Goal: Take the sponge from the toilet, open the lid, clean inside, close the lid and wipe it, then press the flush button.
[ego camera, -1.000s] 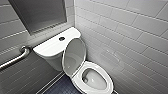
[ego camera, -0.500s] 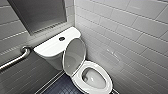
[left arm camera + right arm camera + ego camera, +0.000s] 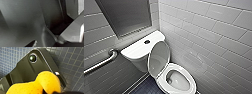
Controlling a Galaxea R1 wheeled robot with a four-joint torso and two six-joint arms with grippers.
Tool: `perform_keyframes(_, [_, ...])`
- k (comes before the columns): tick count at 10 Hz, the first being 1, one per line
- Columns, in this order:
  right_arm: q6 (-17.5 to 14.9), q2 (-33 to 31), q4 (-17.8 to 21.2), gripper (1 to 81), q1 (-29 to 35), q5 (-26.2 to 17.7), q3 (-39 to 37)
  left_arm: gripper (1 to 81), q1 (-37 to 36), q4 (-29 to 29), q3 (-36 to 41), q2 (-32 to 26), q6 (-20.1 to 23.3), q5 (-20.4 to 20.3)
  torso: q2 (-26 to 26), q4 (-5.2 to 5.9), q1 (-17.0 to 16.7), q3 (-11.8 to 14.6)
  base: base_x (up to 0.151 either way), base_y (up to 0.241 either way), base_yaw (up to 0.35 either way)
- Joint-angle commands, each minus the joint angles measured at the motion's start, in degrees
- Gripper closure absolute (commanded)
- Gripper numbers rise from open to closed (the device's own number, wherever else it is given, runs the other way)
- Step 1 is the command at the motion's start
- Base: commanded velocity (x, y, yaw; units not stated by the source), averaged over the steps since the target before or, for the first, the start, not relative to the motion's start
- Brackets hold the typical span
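Jaws of the right arm (image 3: 51, 92) are judged to be clamped on the sponge (image 3: 41, 83), which is seen bent and pinched, carried clear above the small-tiled floor (image 3: 75, 65). Whether the left arm's jaws are apart or together cannot be told.

Farther off, in the head view, the toilet (image 3: 192, 78) is found at 5 o'clock, its bowl (image 3: 179, 81) uncovered. The lid (image 3: 159, 58) is raised and leaned back towards the tank (image 3: 134, 52), which lies at 10 o'clock of the bowl. The flush button (image 3: 147, 41) is set in the middle of the tank top. The bowl's long axis is laid from 4 to 10 o'clock.

Cleaning inside is judged to be the step in hand, with the right arm the loaded one. The bearing from jaws to bowl cannot be fixed.
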Motion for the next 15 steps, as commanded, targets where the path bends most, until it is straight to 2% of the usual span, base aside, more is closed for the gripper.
perform_keyframes(1, [-0.13, -0.21, -1.02, 81.1, -0.50, -2.73, -3.59, 1.0, 0.20, 0.41, 0.85, -0.23, -0.28, 1.01, 0.00, 5.60, 0.00, -0.04, 0.000, 0.000, 0.000])
perform_keyframes(2, [-0.04, 1.03, -0.93, 81.1, -0.68, -2.73, -5.36, 1.0, 0.28, 0.41, 0.85, -0.23, -0.37, 1.01, 0.00, 4.66, -0.02, 0.20, 0.000, 0.000, 0.000])
perform_keyframes(3, [0.40, 2.26, -0.84, 81.1, -1.20, -2.82, -7.38, 1.0, 0.28, 0.41, 0.76, -0.32, -0.37, 1.09, 0.00, 0.94, -0.02, 0.33, 0.000, 0.000, 0.000])
perform_keyframes(5, [0.58, 4.36, -0.67, 81.1, -3.13, -2.91, -10.36, 1.0, 0.28, 0.41, 0.76, -0.32, -0.46, 1.09, 0.00, 2.56, -0.05, 0.33, 0.000, 0.000, 0.000])
perform_keyframes(7, [0.67, 6.21, 1.07, 81.1, -5.95, -2.39, -12.92, 1.0, 0.28, 0.59, 0.76, -0.41, -0.54, 1.18, 0.00, 2.56, -0.05, 0.33, 0.000, 0.000, 0.000])
perform_keyframes(8, [-1.75, 7.18, 6.13, 81.1, -6.91, -0.99, -13.88, 1.0, 0.28, 0.59, 0.76, -0.41, -0.72, 1.18, 0.00, 2.56, -0.05, 0.33, 0.000, 0.000, 0.000])
perform_keyframes(9, [-9.61, 7.89, 13.39, 81.1, -7.09, -0.10, -14.24, 1.0, 0.20, 0.50, 0.76, -0.41, -0.72, 1.18, 0.00, 2.56, -0.05, 0.33, 0.000, 0.000, 0.000])
perform_keyframes(10, [-24.21, 8.42, 27.72, 81.1, -6.92, -0.88, -13.29, 1.0, 0.28, 0.59, 0.67, -0.41, -0.73, 1.18, 0.00, 2.56, -0.05, 0.33, 0.000, 0.000, 0.000])
perform_keyframes(11, [-30.85, 7.30, 33.26, 81.1, -6.31, -3.23, -10.95, 1.0, 0.28, 0.42, -0.02, -0.24, -0.81, 1.10, 0.00, 2.56, -0.05, 0.33, 0.000, 0.000, 0.000])
perform_keyframes(12, [-30.98, 4.58, 32.56, 81.1, -6.04, -3.01, -6.39, 1.0, 0.28, 0.41, -0.90, 0.03, -0.73, 1.09, 0.00, 2.56, -0.05, 0.33, 0.000, 0.000, 0.000])
perform_keyframes(15, [-31.06, -8.36, 32.38, 81.1, -3.24, 1.57, 11.58, 1.0, 0.28, 0.41, -1.53, 0.38, -0.72, 1.01, 0.00, 2.56, -0.05, 0.33, 0.000, 0.000, 0.000])
